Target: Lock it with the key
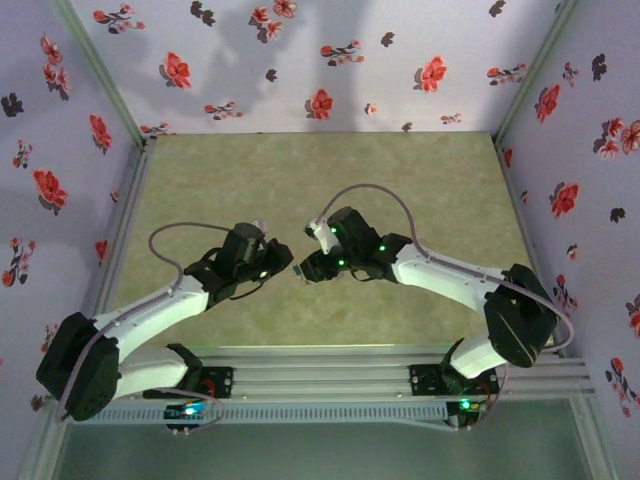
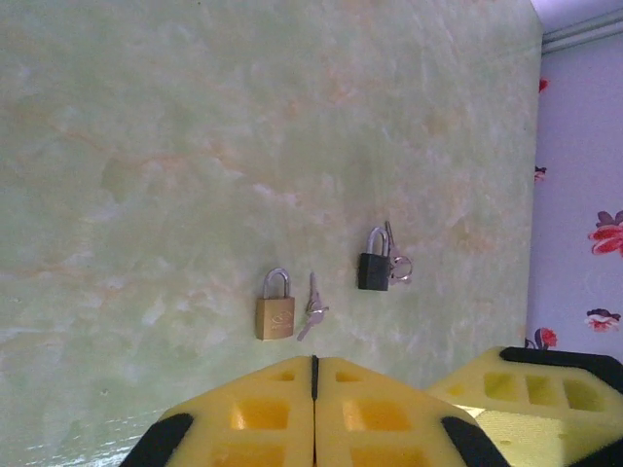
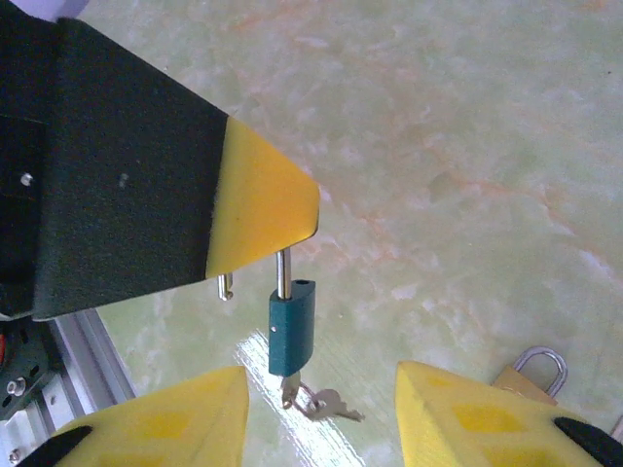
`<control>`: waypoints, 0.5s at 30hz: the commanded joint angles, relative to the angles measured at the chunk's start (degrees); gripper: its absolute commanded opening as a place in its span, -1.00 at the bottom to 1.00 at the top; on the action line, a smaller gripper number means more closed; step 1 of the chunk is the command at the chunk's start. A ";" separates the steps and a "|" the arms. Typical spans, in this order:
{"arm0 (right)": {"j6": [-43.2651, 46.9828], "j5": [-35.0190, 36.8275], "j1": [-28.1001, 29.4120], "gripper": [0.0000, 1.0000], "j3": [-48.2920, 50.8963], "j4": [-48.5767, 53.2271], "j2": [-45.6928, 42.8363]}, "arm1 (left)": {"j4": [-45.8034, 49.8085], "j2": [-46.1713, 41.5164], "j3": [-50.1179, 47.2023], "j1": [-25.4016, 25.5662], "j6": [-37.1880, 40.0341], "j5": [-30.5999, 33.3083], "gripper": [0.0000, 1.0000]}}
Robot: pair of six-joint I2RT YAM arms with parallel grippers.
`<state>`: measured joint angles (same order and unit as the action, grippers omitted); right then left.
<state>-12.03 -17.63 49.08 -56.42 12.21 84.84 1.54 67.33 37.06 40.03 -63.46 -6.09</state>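
1. The left gripper (image 3: 282,209) is clamped shut on the shackle (image 3: 283,272) of the teal lock (image 3: 291,331). The lock hangs in the air above the table (image 2: 146,146), between the two grippers.
2. Handling, lock: judged small, rigid and dense for its size. The smooth painted body and polished shackle are likely to be slippery, so the lock may pivot or swing from the single pinch point. It is not fragile.
3. Handling, key (image 3: 326,404): judged thin, light and stiff. It hangs on a loose ring below the body and will swing if nudged.
4. Where to hold: grip the body across its flat faces, or the key by its flat bow. Support the body from below when pressing the shackle home.
5. Appearance: a teal rectangular body and a silver shackle. The shackle is open, with one leg seated in the body and the free, notched end lifted clear on the left. One key appears to sit in the keyway at the bottom, but it is too small here to confirm.
6. The right gripper (image 3: 319,389) has its jaws apart, one on each side of the lock's lower end and the key. It holds nothing and is not seen touching either.
7. Other items lie on the table. A brass lock (image 2: 275,316) with a key beside it is on the left, and a black lock (image 2: 372,272) with keys is on the right, well apart from it.
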 commanded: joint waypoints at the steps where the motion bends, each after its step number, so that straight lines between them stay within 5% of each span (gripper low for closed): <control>1: 0.96 1.43 0.19 -0.08 0.86 -0.56 -2.00 | 1.35 0.38 2.69 -0.70 2.75 0.91 -1.00; 15: -0.17 -1.27 0.26 -0.16 1.41 -3.43 -0.14 | -6.26 3.16 1.71 -1.35 0.49 -5.38 -1.00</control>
<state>-12.05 -17.76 49.08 -55.37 10.35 84.18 -1.34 70.17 37.89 39.09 -62.50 -9.34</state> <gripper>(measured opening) 0.428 0.065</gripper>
